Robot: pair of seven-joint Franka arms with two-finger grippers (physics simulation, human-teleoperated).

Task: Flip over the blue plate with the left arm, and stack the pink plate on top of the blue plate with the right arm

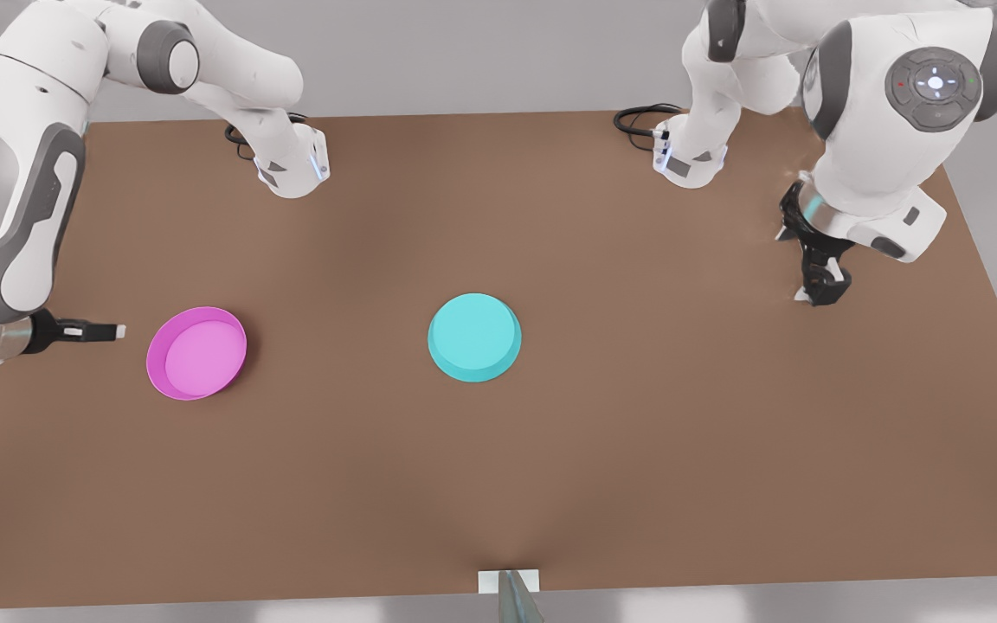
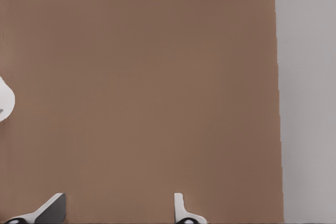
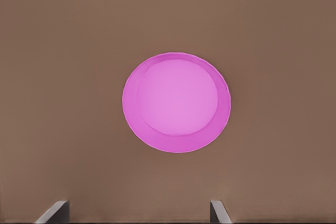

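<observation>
A big brown bench (image 1: 550, 450) fills the scene. Its top is flat and smooth. Past its edges the floor (image 1: 464, 69) is pale grey. Two white arm bases stand at the far side of the bench, each with a black cable beside it. A small grey and white post (image 1: 511, 593) sits at the middle of the near edge.

The pink plate (image 1: 196, 352) lies flat on the bench toward the front view's left, with its open side up. Its inside is a lighter pink. The blue plate (image 1: 474, 337) lies flat near the middle of the bench with its flat bottom facing up. The two plates are well apart.

The right end effector (image 1: 120, 330) is at the front view's left, just beside the pink plate but not touching it. It points down toward the plate. In the right wrist view the pink plate (image 3: 176, 102) is in front of the right end effector (image 3: 139, 216), and the two fingertips (image 3: 55, 212) stand wide apart with nothing between them.

The left end effector (image 1: 820, 298) is at the front view's right. It points down at the bench, well apart from the blue plate. In the left wrist view the left end effector (image 2: 118, 216) is over bare bench (image 2: 142, 77) close to the bench edge, its fingertips (image 2: 179, 205) are spread wide, and it holds nothing.
</observation>
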